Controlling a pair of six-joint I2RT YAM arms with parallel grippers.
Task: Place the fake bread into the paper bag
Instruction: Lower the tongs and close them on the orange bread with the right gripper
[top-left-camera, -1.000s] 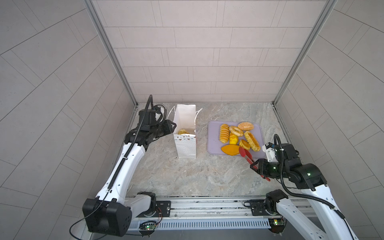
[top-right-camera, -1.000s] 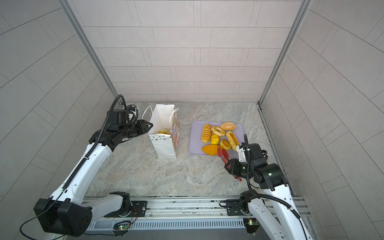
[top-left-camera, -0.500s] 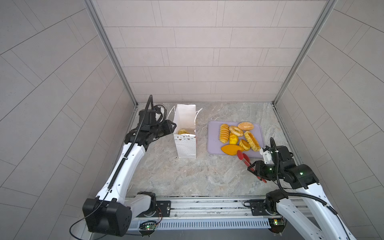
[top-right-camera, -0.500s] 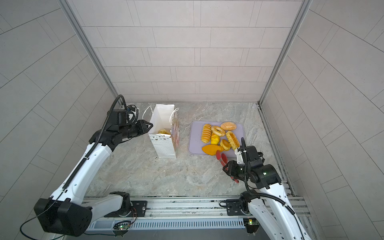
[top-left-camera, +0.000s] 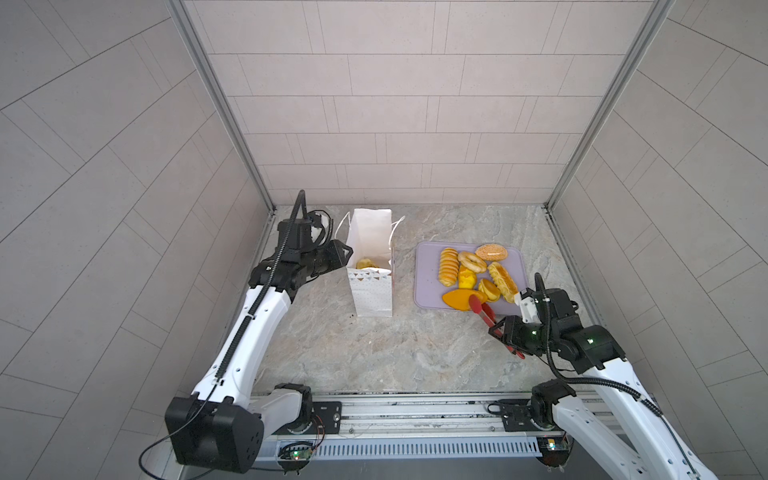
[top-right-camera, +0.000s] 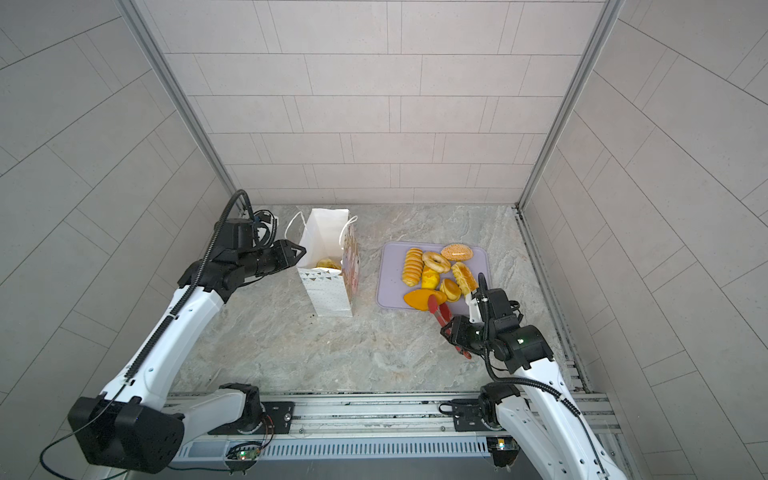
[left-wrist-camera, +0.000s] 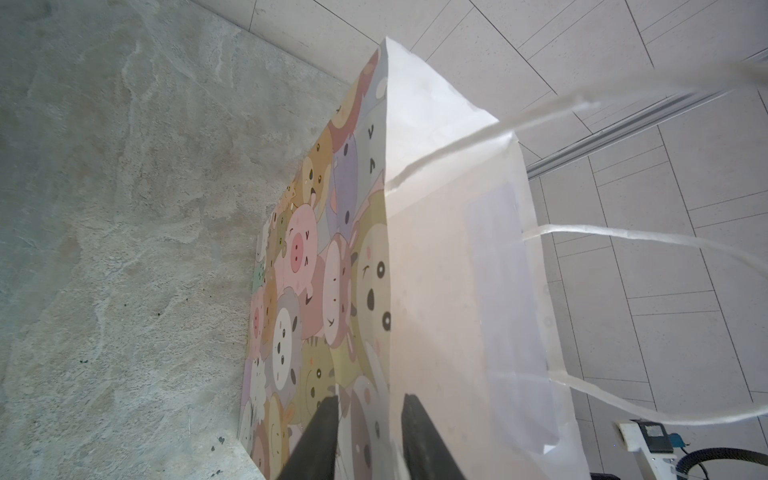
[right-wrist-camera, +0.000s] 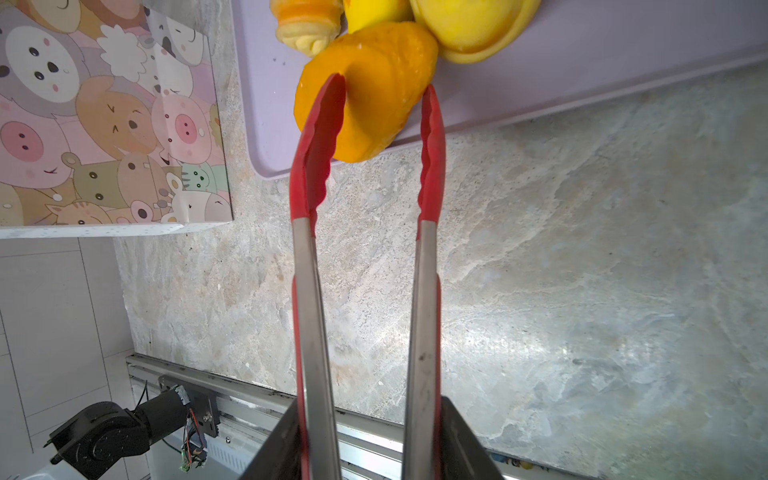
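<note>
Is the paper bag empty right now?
No, in a top view a yellow bread piece lies at the bottom of the open paper bag.

No text, label, brand, number or sign can be read in any of the views. On the paper bag (left-wrist-camera: 316, 266) only drawn animal faces, small triangles and dots are printed, and no letters are found among them.
</note>
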